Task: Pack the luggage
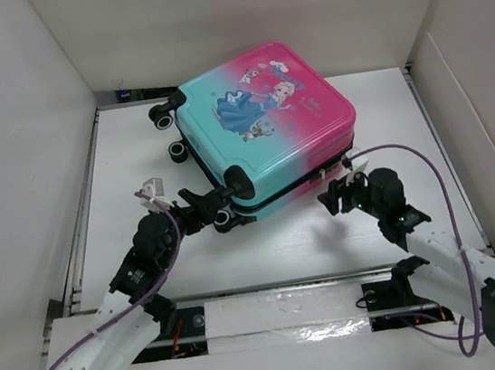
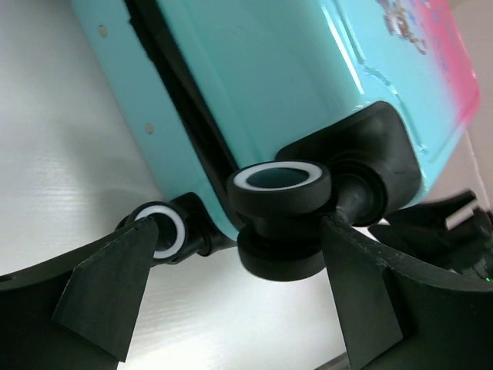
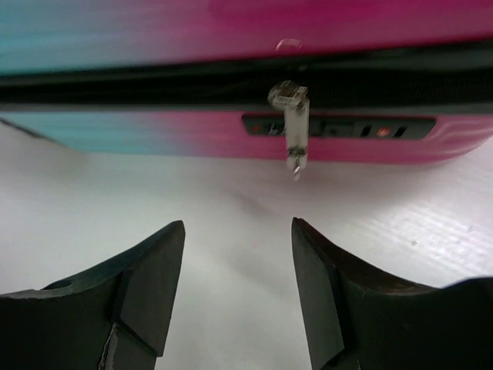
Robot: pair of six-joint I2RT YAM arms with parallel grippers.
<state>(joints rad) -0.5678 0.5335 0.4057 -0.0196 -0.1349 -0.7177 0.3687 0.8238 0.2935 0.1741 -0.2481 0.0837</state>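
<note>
The luggage (image 1: 267,123) lies flat on the white table (image 1: 133,145), printed side up and lid down on its base. It sits toward the far edge and a little right of the middle, with its wheeled end turned to the left edge. Your left gripper (image 2: 239,231) is at the case's near-left corner. Its fingers stand wide apart with one black caster wheel (image 2: 279,185) between them, and they do not appear to press on it. Your right gripper (image 3: 237,231) faces the near side of the case toward the right edge, low over the table. Its fingers are apart with nothing between them, just short of a pale zipper pull (image 3: 293,127) that hangs down from the dark zipper seam (image 3: 154,81). The packing looks close to its end, with the step in hand being the closing of the case. Whether the zipper is run all the way round cannot be told from here. The next move probably calls for you to line the right fingers up on that small dangling pull and pinch it squarely. The left arm would steady the wheeled corner so the light case does not slide or turn.
</note>
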